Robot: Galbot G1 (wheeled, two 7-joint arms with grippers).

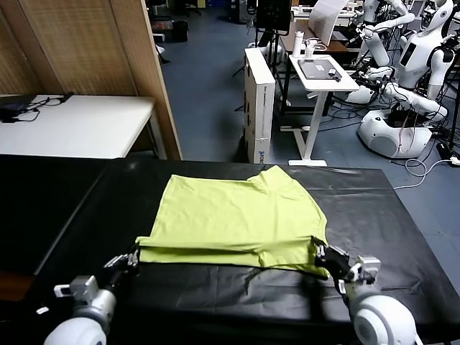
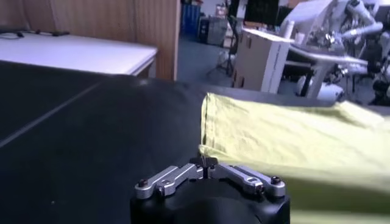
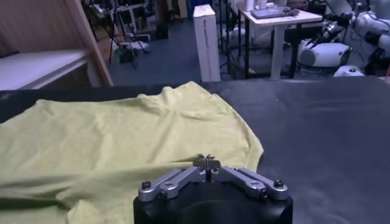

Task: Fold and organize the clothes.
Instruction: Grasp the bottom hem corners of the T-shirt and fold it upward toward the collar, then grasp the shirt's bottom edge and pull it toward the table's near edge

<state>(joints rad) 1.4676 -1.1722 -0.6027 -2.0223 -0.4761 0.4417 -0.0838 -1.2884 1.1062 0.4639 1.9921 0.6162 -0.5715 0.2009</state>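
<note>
The lime yellow-green T-shirt (image 1: 237,215) lies plain side up on the black table (image 1: 215,305), its near part doubled over into a folded front edge. My left gripper (image 1: 135,257) is at the shirt's near left corner, shut, with the fabric corner at its tips (image 2: 206,162). My right gripper (image 1: 318,253) is at the near right corner, shut on the shirt's edge (image 3: 207,162). The shirt also shows in the left wrist view (image 2: 292,140) and the right wrist view (image 3: 122,134). The white graphic is hidden.
A white table (image 1: 72,122) and a wooden partition (image 1: 93,43) stand beyond the black table on the left. A tall white box (image 1: 259,100), a small white desk (image 1: 323,72) and other robots (image 1: 402,108) stand behind on the right.
</note>
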